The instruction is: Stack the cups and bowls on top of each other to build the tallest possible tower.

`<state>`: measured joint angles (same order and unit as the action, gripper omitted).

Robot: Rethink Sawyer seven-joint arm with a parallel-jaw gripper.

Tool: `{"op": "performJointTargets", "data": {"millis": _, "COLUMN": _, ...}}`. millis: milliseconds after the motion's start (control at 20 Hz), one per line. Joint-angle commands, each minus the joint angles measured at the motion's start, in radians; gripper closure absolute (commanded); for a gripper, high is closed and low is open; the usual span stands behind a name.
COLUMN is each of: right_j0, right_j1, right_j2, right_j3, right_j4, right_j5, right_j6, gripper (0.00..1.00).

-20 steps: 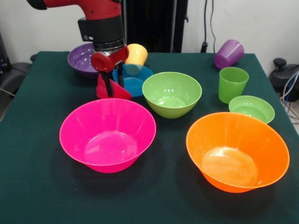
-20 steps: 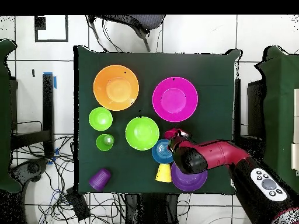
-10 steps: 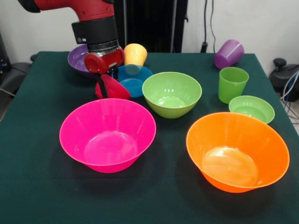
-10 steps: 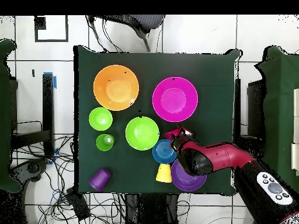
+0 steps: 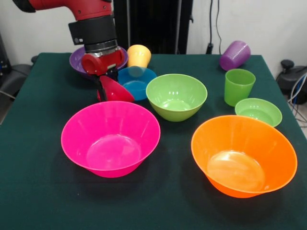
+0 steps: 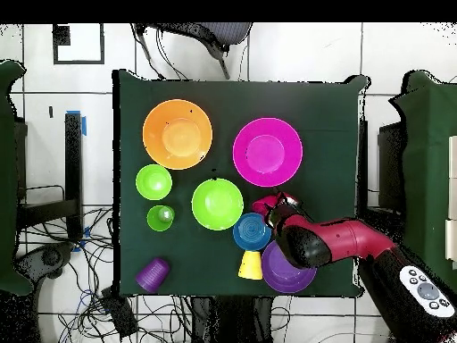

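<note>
We see the gripper [image 5: 106, 81] pinching the small red bowl [image 5: 114, 91] by its rim, tilted, just beside the blue bowl [image 5: 136, 82], behind the large pink bowl [image 5: 110, 138]. We read no writing anywhere.

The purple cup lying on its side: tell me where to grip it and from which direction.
Grip the purple cup across its tapered wall near the middle, coming straight down from above. It lies tipped over at the table's corner, so its rim faces sideways and cannot be pinched from above; the round sides are exposed and nothing crowds it, the green cup standing apart.
</note>
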<state>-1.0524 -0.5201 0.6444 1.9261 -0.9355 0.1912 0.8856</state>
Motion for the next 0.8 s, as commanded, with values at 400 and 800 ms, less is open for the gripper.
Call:
{"op": "performJointTargets", "data": {"millis": 400, "right_j0": -0.081, "right_j1": -0.050, "right_j2": 0.211, "right_j3": 0.042, "right_j4": 0.092, "right_j5": 0.181, "right_j6": -0.087, "gripper": 0.00}}
{"op": "performJointTargets", "data": {"millis": 800, "right_j0": -0.091, "right_j1": -0.101, "right_j2": 0.261, "right_j3": 0.037, "right_j4": 0.167, "right_j5": 0.263, "right_j6": -0.091, "gripper": 0.00}}
